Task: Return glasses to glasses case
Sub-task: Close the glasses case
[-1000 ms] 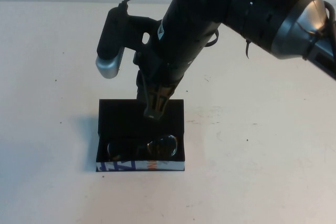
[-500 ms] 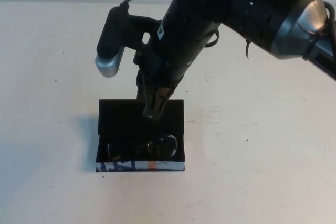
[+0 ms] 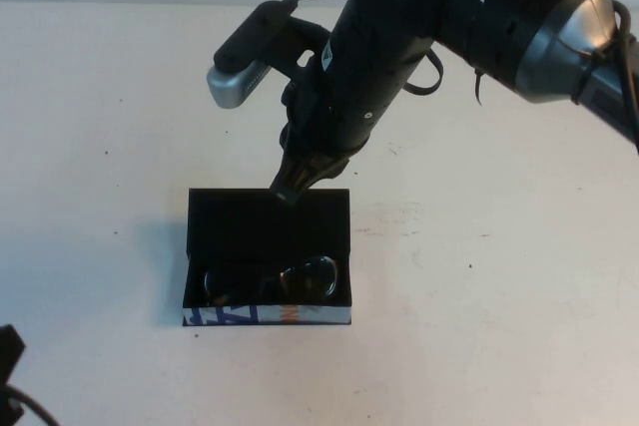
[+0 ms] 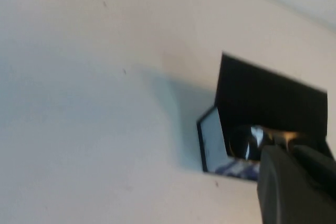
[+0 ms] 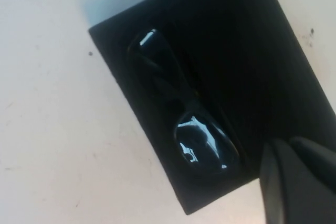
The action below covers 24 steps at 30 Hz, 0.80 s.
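Note:
The glasses case (image 3: 268, 315) lies open on the white table, its black lid raised behind it and its white band with blue and orange marks facing me. The black glasses (image 3: 270, 281) lie inside it, lenses glinting. They also show in the right wrist view (image 5: 202, 142) and in the left wrist view (image 4: 251, 137). My right gripper (image 3: 288, 187) is shut and empty, just above the lid's far edge (image 5: 252, 51). It shows at the corner of the right wrist view (image 5: 296, 182). My left gripper (image 4: 294, 182) is shut and empty, off to the left of the case (image 4: 212, 142).
The right arm's wrist camera housing (image 3: 245, 57) hangs over the table behind the case. A dark part of the left arm (image 3: 8, 371) shows at the near left corner. White table (image 3: 499, 296) lies on both sides of the case.
My right gripper has drawn back from over the lid to its far edge. A part of the left arm has come into view at the near left corner.

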Motion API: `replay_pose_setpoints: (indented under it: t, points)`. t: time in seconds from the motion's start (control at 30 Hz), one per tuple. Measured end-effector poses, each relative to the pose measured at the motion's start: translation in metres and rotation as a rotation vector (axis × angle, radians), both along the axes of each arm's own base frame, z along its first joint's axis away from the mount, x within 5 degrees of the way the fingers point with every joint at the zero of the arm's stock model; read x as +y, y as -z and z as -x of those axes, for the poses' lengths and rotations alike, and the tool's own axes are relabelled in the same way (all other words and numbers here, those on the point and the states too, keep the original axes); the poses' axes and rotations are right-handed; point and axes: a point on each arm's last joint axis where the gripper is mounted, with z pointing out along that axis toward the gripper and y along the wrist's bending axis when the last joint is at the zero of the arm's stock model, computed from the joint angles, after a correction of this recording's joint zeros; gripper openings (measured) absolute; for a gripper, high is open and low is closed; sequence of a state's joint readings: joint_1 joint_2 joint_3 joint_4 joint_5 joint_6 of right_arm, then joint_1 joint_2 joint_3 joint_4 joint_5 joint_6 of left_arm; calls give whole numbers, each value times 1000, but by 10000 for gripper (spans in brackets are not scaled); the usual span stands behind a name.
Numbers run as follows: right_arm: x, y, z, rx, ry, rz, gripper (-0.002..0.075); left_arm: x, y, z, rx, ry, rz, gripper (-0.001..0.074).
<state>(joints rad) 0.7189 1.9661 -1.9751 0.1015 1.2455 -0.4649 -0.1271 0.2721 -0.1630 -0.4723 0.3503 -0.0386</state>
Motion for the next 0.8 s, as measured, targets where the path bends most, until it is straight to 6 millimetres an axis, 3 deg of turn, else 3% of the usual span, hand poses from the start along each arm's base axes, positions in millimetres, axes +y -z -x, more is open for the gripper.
replay_pose_setpoints:
  t: [0.23, 0.43, 0.8]
  points:
    - [-7, 12, -14, 50, 101, 4, -11, -29, -6, -43, 330, 319, -192, -1]
    - [-8, 14, -16, 55, 109, 5, -11, -56, 18, -77, 448, 566, -168, -1]
    - [-9, 14, -26, 36, 177, -52, -11, -76, 64, -113, 484, 688, -95, -1]
